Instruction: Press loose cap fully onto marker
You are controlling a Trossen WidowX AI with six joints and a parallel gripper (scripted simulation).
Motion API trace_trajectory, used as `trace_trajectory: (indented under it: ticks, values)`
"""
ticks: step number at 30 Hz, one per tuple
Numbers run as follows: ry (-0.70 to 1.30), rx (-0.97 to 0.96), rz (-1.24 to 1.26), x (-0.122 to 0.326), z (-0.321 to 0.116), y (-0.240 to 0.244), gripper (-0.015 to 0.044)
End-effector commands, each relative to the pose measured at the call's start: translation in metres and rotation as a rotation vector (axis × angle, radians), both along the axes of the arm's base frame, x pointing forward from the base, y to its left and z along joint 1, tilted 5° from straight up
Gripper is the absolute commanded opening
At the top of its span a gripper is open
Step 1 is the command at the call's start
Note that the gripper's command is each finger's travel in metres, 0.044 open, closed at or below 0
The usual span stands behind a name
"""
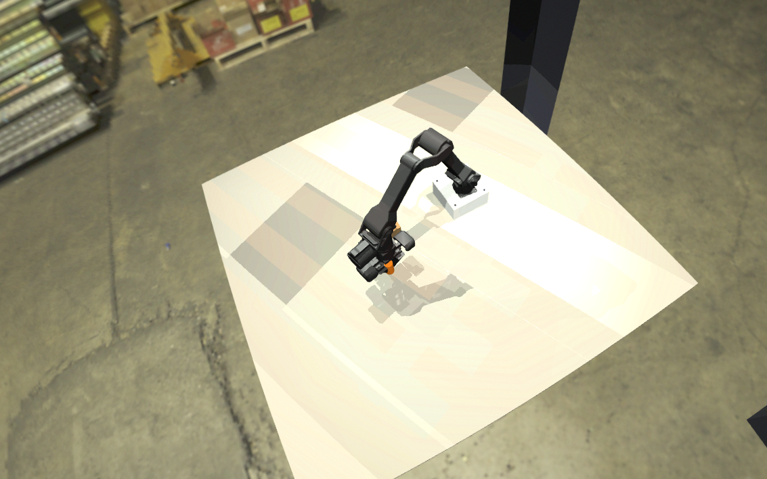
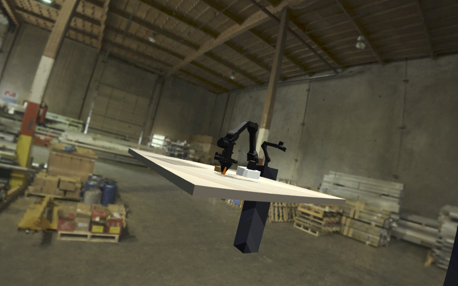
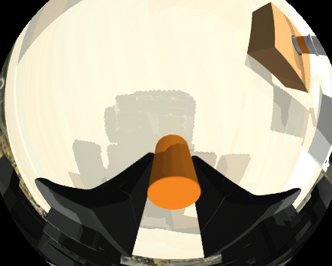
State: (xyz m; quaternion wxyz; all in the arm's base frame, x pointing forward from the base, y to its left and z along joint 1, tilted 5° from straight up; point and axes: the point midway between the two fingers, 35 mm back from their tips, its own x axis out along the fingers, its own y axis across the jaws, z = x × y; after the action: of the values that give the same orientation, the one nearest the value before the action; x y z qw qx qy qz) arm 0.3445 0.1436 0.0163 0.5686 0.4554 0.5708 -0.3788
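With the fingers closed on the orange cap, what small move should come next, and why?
Probably a short straight lift. The gripper is shut on the orange cylindrical cap, which looks low near the pale table, while the brown holder block with the grey marker stands apart.

The small orange cylindrical cap (image 3: 173, 176) looks like smooth matt plastic, as do the black angular gripper (image 3: 172, 195) fingers (faintly sheened). The pale cream table top (image 3: 139, 46) shows a faint wood grain, smooth, and the tan holder block (image 3: 276, 48) seems wooden, though distorted at the wrist view's edge.
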Motion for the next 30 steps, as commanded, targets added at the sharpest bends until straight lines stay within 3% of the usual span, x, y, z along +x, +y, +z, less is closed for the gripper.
trace_trajectory:
  ticks: [1, 17, 30]
  values:
    - [-0.003, -0.002, -0.005, 0.001, 0.008, -0.001, 0.0]
    - [-0.003, -0.003, -0.005, -0.003, 0.059, -0.006, 0.0]
    - [-0.002, -0.009, -0.005, -0.013, 0.076, -0.057, 0.0]
